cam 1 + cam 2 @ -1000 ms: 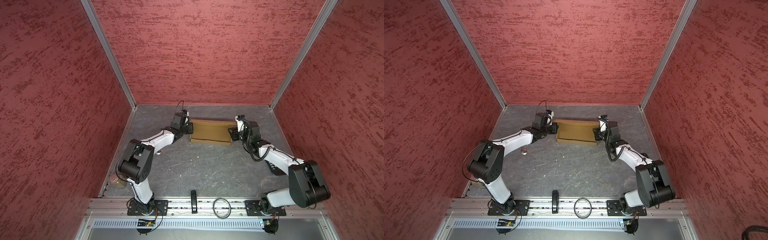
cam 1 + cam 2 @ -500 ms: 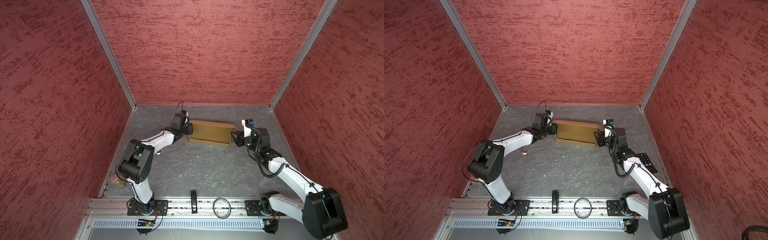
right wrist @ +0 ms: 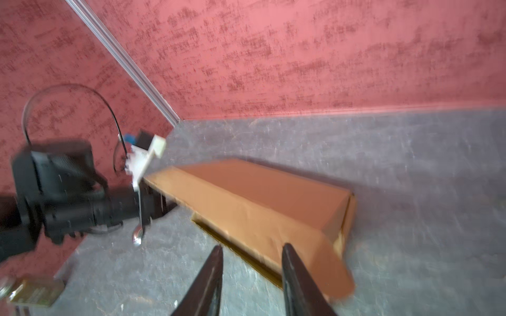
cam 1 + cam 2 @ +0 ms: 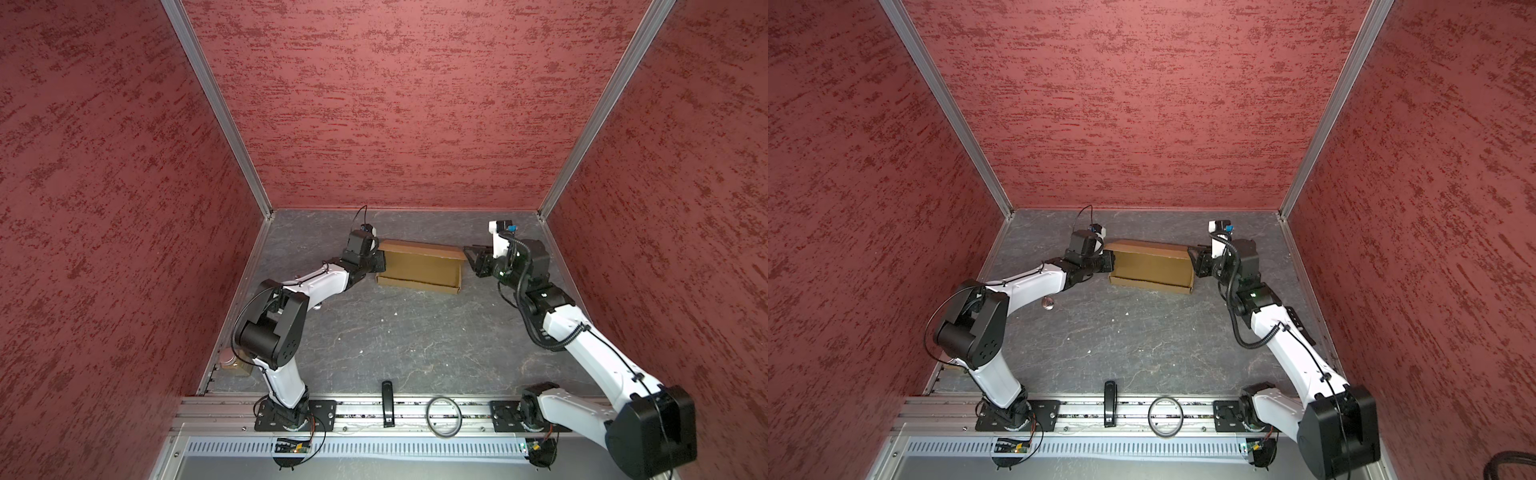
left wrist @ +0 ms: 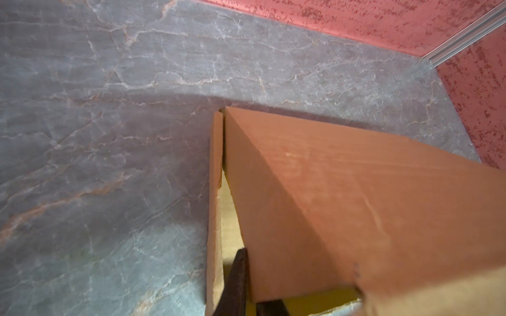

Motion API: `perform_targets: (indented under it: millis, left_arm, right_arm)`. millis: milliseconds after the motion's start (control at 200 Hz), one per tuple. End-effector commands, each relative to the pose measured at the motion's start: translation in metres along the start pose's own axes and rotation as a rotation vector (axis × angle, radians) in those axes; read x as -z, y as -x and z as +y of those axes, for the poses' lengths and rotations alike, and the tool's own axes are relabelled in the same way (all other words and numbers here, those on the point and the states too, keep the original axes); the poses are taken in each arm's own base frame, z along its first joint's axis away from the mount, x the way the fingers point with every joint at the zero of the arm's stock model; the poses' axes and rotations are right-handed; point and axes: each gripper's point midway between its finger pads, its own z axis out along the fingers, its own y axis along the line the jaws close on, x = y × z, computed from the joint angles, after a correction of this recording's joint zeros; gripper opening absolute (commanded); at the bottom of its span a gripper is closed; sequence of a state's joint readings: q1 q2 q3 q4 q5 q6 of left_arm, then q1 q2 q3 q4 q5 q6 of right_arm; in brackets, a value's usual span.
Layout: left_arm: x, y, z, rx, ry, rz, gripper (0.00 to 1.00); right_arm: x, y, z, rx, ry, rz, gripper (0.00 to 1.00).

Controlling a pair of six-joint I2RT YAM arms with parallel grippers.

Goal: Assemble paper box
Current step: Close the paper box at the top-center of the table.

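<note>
Withdrawn since a second ago, the right arm (image 4: 590, 349) now stretches out long from its base, and the right tool (image 4: 471, 254) has left the end of the paper box (image 4: 419, 266) where it then stood; box and left tool (image 4: 380, 266) hold their places. Nearest me, on the rail (image 4: 353, 417), lie a black bar (image 4: 387, 402) and a ring (image 4: 444, 422). Beyond them spreads the grey veined table (image 4: 395, 340). Towards its far side the paper box lies flat, a shallow tan mailer, long side across my view, its lid not fully down along the near edge. Left tool: closed tight on a thin cardboard panel at the box's left end. Right tool: jaws partly apart, nothing between them, tips just beside the box's right end; whether they touch it I cannot tell. Behind stands the red back wall (image 4: 395, 104).
</note>
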State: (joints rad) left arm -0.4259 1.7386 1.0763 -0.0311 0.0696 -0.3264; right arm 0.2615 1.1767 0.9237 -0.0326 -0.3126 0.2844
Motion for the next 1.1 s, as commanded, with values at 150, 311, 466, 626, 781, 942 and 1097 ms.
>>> perform_targets:
  millis: [150, 311, 466, 626, 781, 942, 1097]
  left_arm:
    - [0.013, 0.008, -0.012, -0.001, -0.024, -0.049, 0.11]
    - [0.012, 0.007, -0.014, -0.001, -0.027, -0.045, 0.11]
    - [0.013, 0.005, -0.017, -0.003, -0.026, -0.042, 0.13]
    - [0.016, 0.004, -0.019, -0.008, -0.024, -0.041, 0.16]
    - [0.021, 0.004, -0.020, -0.007, -0.022, -0.049, 0.27]
    - [0.032, 0.005, -0.021, -0.014, -0.015, -0.067, 0.43]
    - [0.044, 0.006, -0.020, -0.024, -0.006, -0.086, 0.51]
  right_arm:
    - [-0.039, 0.022, 0.003, -0.023, 0.006, 0.079, 0.33]
    - [-0.070, -0.008, -0.010, -0.062, -0.008, 0.184, 0.31]
    - [-0.084, -0.036, -0.020, -0.087, -0.030, 0.252, 0.29]
    - [-0.089, -0.055, -0.029, -0.104, -0.046, 0.282, 0.29]
    - [-0.093, -0.069, -0.033, -0.117, -0.051, 0.315, 0.29]
    - [-0.096, -0.071, -0.035, -0.123, -0.051, 0.309, 0.29]
    - [-0.099, -0.074, -0.037, -0.130, -0.049, 0.312, 0.29]
